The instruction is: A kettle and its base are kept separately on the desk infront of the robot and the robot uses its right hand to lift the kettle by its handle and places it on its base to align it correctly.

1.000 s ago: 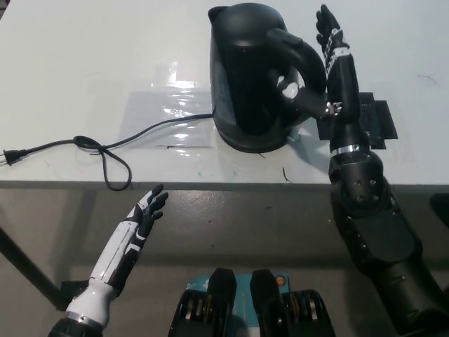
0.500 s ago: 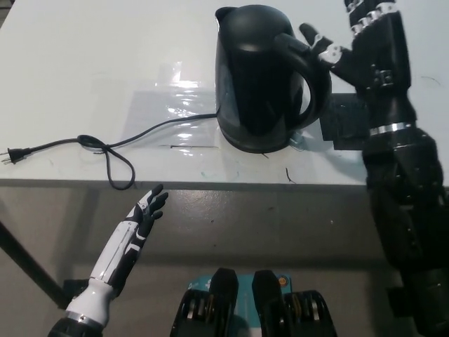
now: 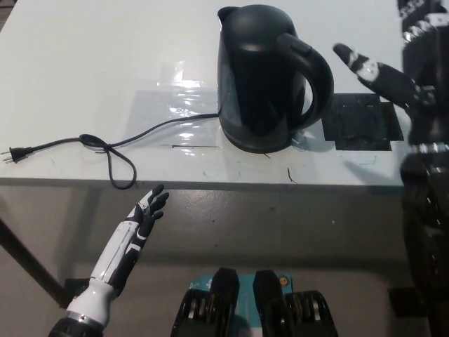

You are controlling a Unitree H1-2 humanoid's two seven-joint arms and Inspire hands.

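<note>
The black kettle (image 3: pixel 259 77) stands upright at the middle of the white desk (image 3: pixel 84 63), its handle (image 3: pixel 316 74) turned to the right. Its base shows only as a dark rim (image 3: pixel 258 146) under the kettle, with the power cord (image 3: pixel 151 130) running left from it. My black right hand (image 3: pixel 396 70) is at the right edge, open, fingers spread, a short gap away from the handle and holding nothing. My white left hand (image 3: pixel 144 214) rests open below the desk's front edge at lower left.
The cord loops near the front edge (image 3: pixel 116 165) and ends in a plug (image 3: pixel 10 156) at far left. A black square patch (image 3: pixel 361 121) lies on the desk right of the kettle. A shiny clear film (image 3: pixel 172 105) lies left of the kettle.
My right hand has come off the kettle handle and moved right and up, away from it. The kettle stays standing in place. The left hand has not moved.
</note>
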